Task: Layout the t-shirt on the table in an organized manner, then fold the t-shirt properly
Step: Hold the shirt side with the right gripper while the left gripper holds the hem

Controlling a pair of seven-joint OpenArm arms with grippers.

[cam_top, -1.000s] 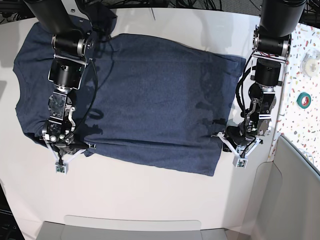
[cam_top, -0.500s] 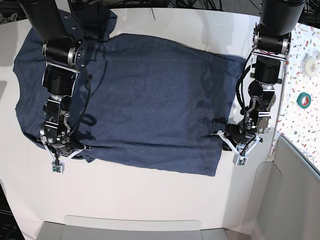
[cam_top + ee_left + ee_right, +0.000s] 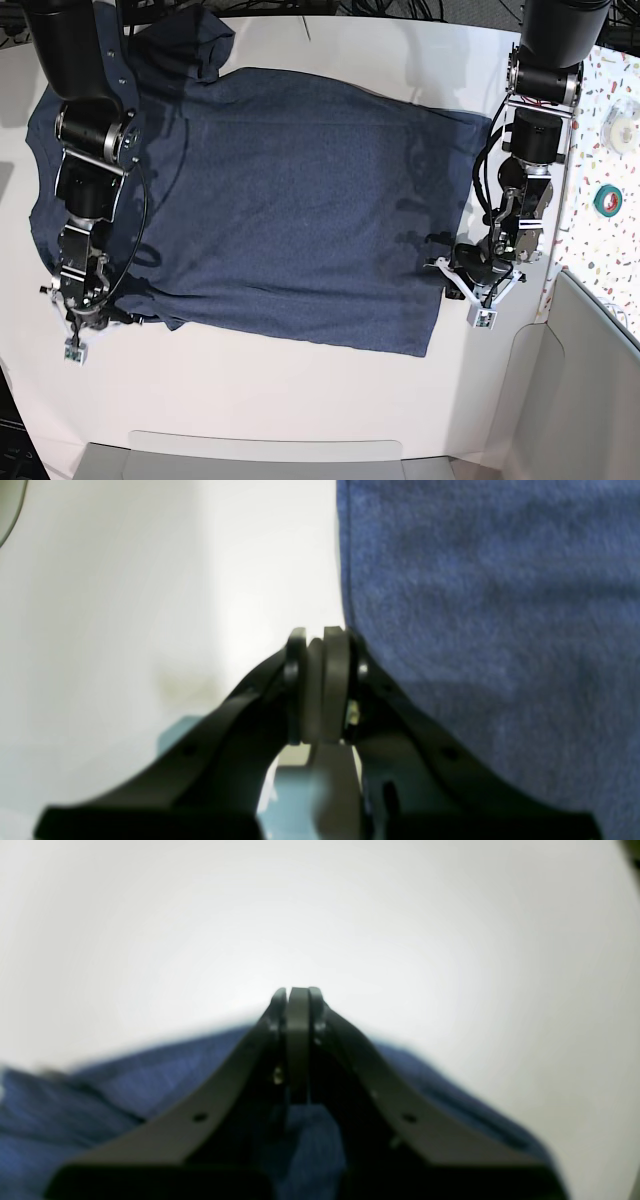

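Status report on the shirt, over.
Both tools shut. Right tool near t-shirt sleeve edge; left tool beside hem. T-shirt flat on table. Nothing in the way.

The base view looks straight down on the whole table [image 3: 300, 400] from high overhead. Each wrist view looks forward along its own fingers, very near the surface. All three share the t-shirt [image 3: 300, 200] edges.
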